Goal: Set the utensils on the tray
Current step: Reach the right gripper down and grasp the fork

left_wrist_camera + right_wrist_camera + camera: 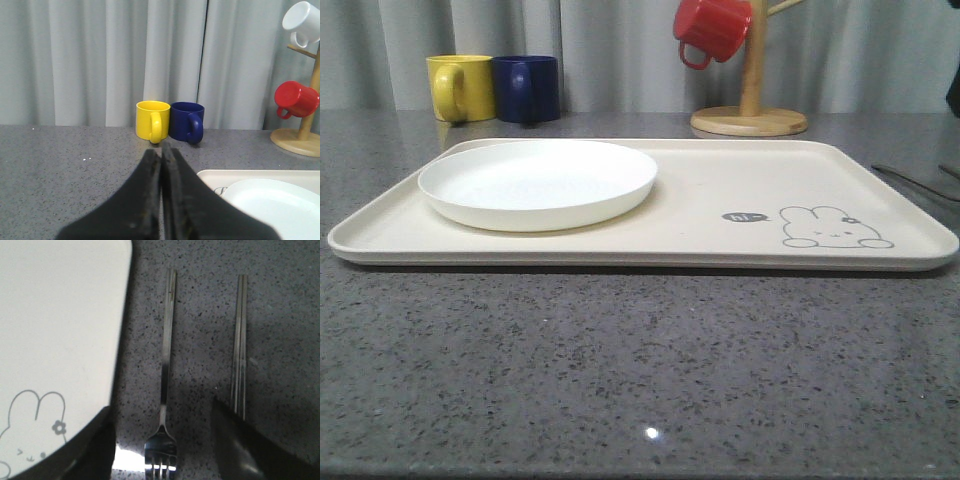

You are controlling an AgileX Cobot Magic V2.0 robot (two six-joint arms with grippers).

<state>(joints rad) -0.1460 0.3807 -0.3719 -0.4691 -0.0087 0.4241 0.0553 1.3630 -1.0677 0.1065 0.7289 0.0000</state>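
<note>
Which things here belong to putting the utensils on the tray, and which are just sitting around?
For the job:
fork
chopsticks
tray
right end effector, open over the fork

Just lying about:
white plate
yellow mug
blue mug
red mug
mug tree

The left gripper [161, 200] had matte black wedge-shaped fingers; the right gripper [162, 440] had dark, smooth, tapered fingers.

Grey speckled stone table [620, 360], pale pleated curtain [620, 50] behind, soft light
</note>
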